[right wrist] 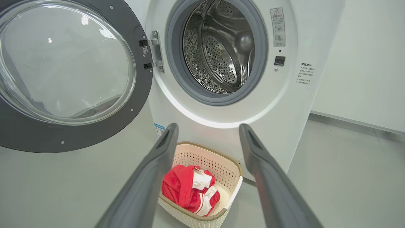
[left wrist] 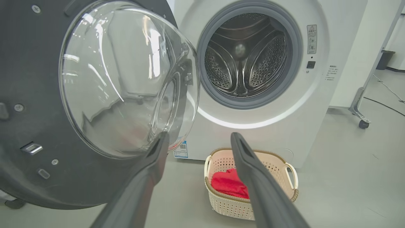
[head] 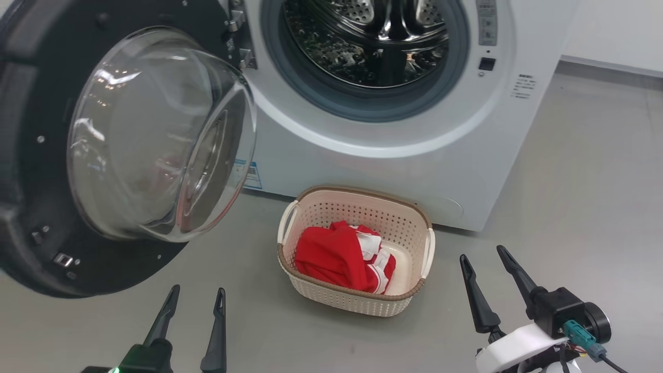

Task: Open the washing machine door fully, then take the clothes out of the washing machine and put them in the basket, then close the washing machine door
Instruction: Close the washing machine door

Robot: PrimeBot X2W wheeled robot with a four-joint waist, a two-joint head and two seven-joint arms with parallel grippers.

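Observation:
The washing machine (head: 393, 155) (left wrist: 269, 126) (right wrist: 221, 120) stands with its door (head: 119, 134) (left wrist: 95, 82) (right wrist: 63, 63) swung wide open to the left, and its steel drum (head: 368, 41) (left wrist: 246, 57) (right wrist: 221, 47) has no clothes in it. The red and white clothes (head: 342, 256) (left wrist: 229, 183) (right wrist: 188, 190) lie in the cream basket (head: 362, 207) (left wrist: 278, 164) (right wrist: 218, 164) on the floor in front of the machine. My left gripper (head: 197, 295) (left wrist: 197, 136) is open, low and left of the basket, below the door. My right gripper (head: 484, 254) (right wrist: 207, 126) is open, right of the basket, holding nothing.
Grey floor (head: 570, 207) surrounds the machine. A white wall (head: 616, 31) runs behind on the right. In the left wrist view a wheeled metal frame leg (left wrist: 360, 107) and a dark bin (left wrist: 384, 58) stand at the far right.

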